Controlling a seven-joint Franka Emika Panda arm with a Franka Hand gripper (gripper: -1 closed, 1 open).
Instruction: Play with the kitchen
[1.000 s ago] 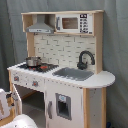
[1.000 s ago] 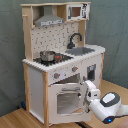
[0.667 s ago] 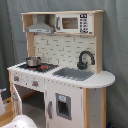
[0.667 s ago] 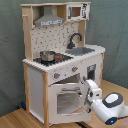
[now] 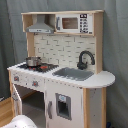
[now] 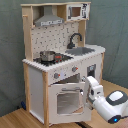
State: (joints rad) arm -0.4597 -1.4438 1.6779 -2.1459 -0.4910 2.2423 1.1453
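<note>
step: backing away from open oven door [image 6: 67, 101] of kitchen [image 6: 60, 60] | gripper [image 6: 86, 93] clear of door, jaws: cannot tell | next: likely move arm off

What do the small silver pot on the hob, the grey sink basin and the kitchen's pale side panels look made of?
Small silver pot: looks like metal, given its shiny highlights, though it could be metallised plastic. Grey sink basin: matte, even grey with no glare, probably plastic, but brushed metal is possible. Pale side panels of the toy kitchen: light wood or wood-look board, with a tan tone, flat cut edges and a satin finish.
</note>
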